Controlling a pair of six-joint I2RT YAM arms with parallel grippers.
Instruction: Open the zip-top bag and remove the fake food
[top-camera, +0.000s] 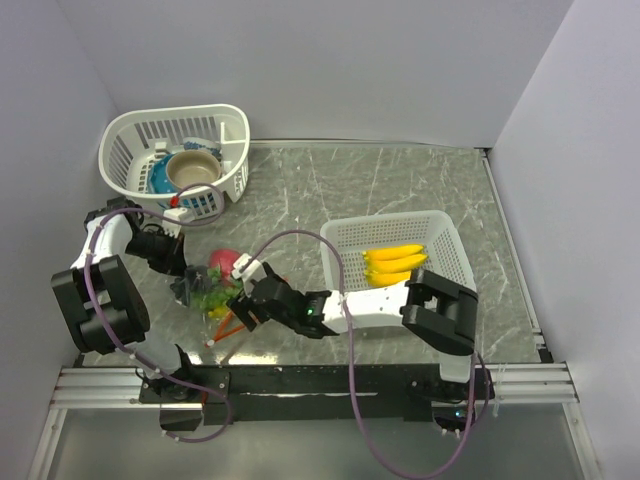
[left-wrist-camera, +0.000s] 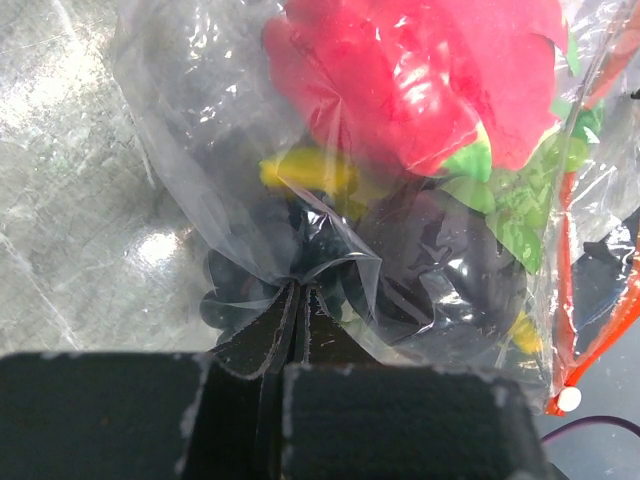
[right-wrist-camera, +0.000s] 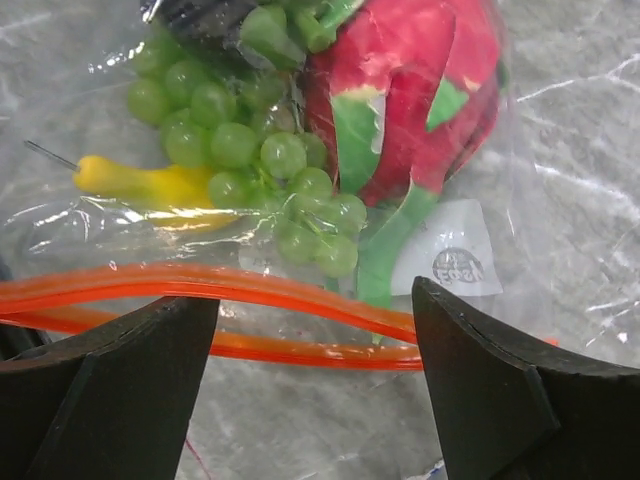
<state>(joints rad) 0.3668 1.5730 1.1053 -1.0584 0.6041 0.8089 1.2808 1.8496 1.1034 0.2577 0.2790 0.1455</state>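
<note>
Arms (top-camera: 100, 300) black with white links — purple cables (top-camera: 296, 234) trailing; fingers (right-wrist-camera: 500, 390) matte black wedges.

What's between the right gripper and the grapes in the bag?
The orange-red zip strip, tracks slightly parted, crosses between the open right gripper and the green grapes; clear in the right wrist view.

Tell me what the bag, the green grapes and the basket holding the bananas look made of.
Zip-top bag: thin clear plastic film, glossy, creased and see-through. Green grapes: probably moulded plastic, smooth with a soft sheen and a uniform colour. White basket: seemingly rigid plastic, matte, with slotted walls.
</note>
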